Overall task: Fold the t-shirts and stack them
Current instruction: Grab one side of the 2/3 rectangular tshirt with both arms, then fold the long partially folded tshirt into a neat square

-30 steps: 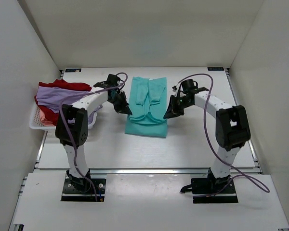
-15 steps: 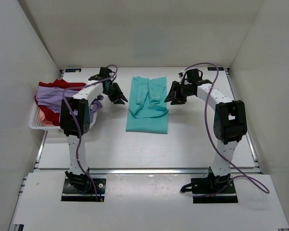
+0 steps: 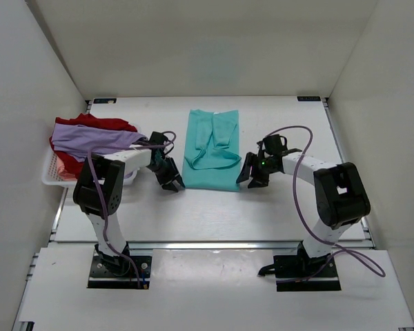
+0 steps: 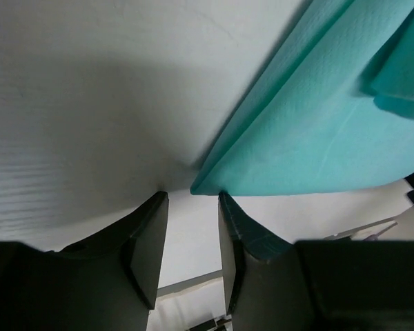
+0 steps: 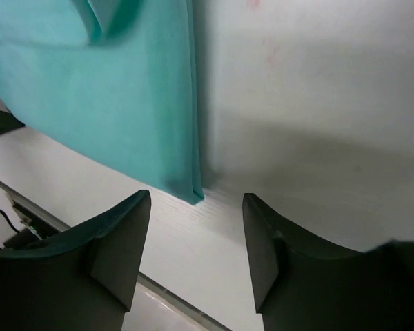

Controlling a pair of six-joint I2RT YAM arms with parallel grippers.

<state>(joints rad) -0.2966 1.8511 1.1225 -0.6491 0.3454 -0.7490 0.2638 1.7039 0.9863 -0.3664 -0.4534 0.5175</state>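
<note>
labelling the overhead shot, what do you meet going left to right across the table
white basket → left gripper → teal t-shirt → right gripper

The overhead view was bright and even: light fell from above on the white table (image 3: 214,214), and the 2 arms (image 3: 100,185) cast only faint, soft shadows. That picture was sharp to its edges. Both wrist views were dimmer. In the left one a broad grey shadow lay on the table beside the teal t-shirt (image 4: 317,124), and the left gripper (image 4: 192,200) looked dark and blurred up close. In the right one a similar shadow ran along the cloth's edge, and the right gripper (image 5: 196,196) was equally soft.
</note>
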